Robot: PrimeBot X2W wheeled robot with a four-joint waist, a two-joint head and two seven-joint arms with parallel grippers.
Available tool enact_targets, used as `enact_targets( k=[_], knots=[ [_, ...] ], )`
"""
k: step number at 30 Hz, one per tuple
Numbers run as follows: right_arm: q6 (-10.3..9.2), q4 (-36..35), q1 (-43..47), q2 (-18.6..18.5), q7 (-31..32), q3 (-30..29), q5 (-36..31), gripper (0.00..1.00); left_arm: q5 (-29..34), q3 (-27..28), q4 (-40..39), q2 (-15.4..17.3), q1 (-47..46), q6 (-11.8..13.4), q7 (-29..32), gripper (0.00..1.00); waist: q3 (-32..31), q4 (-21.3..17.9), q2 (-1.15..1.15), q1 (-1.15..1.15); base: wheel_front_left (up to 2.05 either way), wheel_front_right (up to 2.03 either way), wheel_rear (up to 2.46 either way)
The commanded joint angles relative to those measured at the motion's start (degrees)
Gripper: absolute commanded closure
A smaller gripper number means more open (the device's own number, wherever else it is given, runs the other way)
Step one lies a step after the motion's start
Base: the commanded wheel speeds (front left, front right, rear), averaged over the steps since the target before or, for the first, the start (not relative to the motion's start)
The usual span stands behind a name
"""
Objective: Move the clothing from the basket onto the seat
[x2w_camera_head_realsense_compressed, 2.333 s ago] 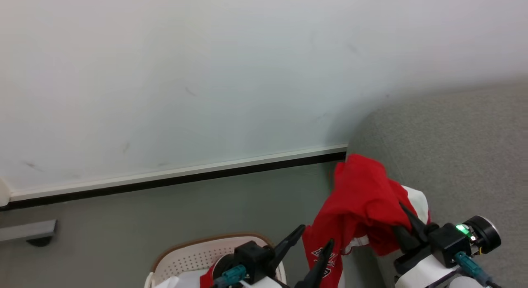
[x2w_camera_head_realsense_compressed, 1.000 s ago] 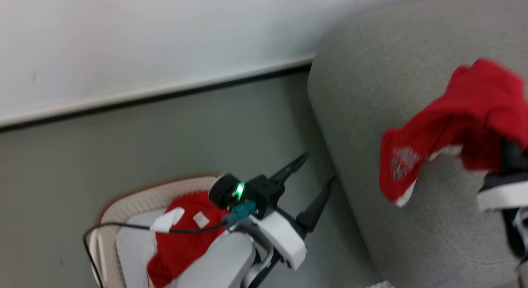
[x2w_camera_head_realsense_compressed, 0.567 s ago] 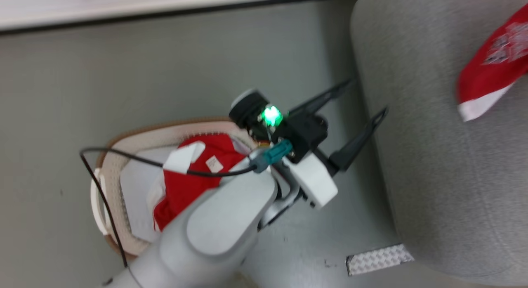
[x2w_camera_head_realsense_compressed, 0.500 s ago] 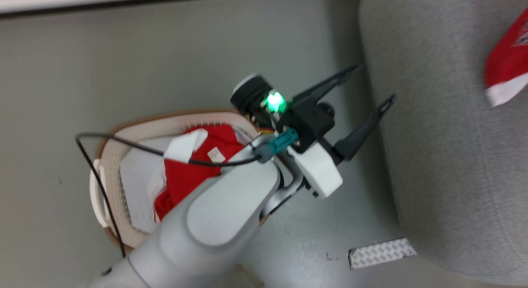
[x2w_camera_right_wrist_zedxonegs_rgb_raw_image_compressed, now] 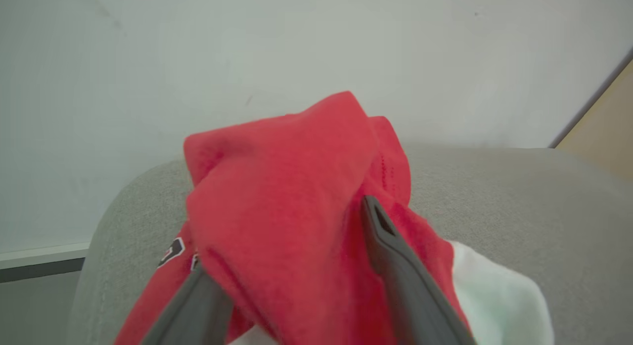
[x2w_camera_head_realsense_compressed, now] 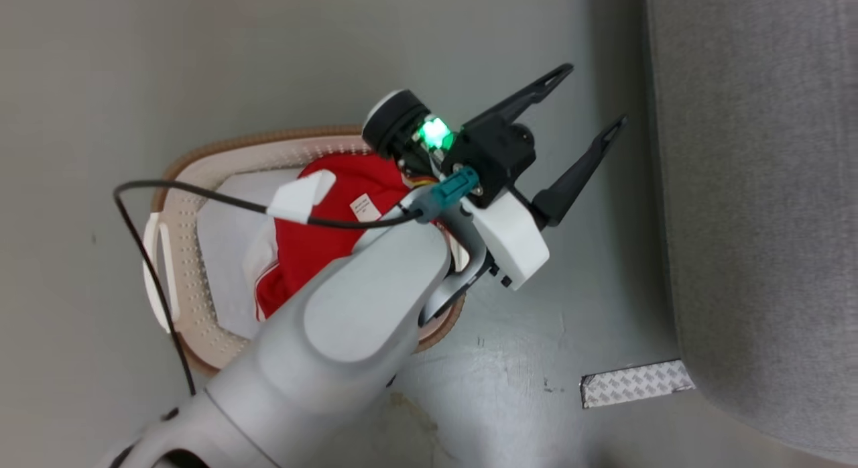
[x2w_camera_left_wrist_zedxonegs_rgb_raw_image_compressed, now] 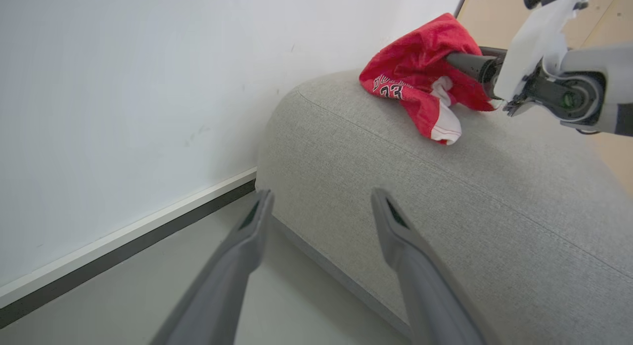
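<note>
Left end effector [x2w_camera_head_realsense_compressed: 593,96]: open, fingers spread wide, nothing between them. In the head view it hangs over the grey floor [x2w_camera_head_realsense_compressed: 335,52], in the gap between the basket [x2w_camera_head_realsense_compressed: 188,267] and the seat [x2w_camera_head_realsense_compressed: 757,186], touching neither. My left wrist view looks along those fingers at the rounded end of the seat and the white wall [x2w_camera_left_wrist_zedxonegs_rgb_raw_image_compressed: 123,88] behind it.

Right end effector [x2w_camera_right_wrist_zedxonegs_rgb_raw_image_compressed: 284,236]: its two fingers stand well apart, which I record as open. A red garment [x2w_camera_left_wrist_zedxonegs_rgb_raw_image_compressed: 415,78] is bunched between them and drapes over one finger, so that fingertip is hidden. From the left wrist view this garment rests on top of the seat, near the wall end, with white trim at its lower edge and a printed number on the front. Whether any fold is caught on a finger I cannot tell.

Basket: on the floor, well apart from the seat. It holds a second red garment [x2w_camera_head_realsense_compressed: 322,247] with a small white label [x2w_camera_head_realsense_compressed: 364,206], lying on a pale cloth [x2w_camera_head_realsense_compressed: 224,253]. My left forearm crosses over its near side, and a black cable [x2w_camera_head_realsense_compressed: 201,194] loops across it.

Also noted: a patterned metal strip [x2w_camera_head_realsense_compressed: 633,383] on the floor beside the seat's corner.
</note>
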Motion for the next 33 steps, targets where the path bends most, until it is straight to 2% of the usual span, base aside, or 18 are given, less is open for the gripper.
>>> enact_targets(
  k=[1,14,26,33],
  knots=[
    [-0.16,-0.83,2.47,0.36,0.04,0.27,-0.43,0.0,-0.61,-0.33,0.63,0.13,1.3,0.13,-0.6,0.0,-1.76,-0.53,0.0,-0.02,0.0,0.0,0.0],
    [-0.16,-12.59,23.46,3.49,0.04,6.83,2.18,0.0,-5.6,1.65,5.99,0.59,13.52,0.7,-3.87,0.0,-19.51,-2.07,0.0,-0.02,0.0,0.0,0.0],
    [-0.17,-27.46,47.5,4.87,0.03,14.19,9.32,0.0,-6.78,11.93,1.83,2.09,33.02,2.51,-3.88,0.0,-36.91,3.52,0.0,-0.02,0.0,0.0,0.0],
    [-0.16,-32.73,56.8,6.6,0.04,19.59,10.51,0.0,-5.19,17.67,-0.75,3.83,44.14,3.41,-3.88,0.0,-41.85,7.14,0.0,-0.02,0.0,0.0,0.0]
  ],
)
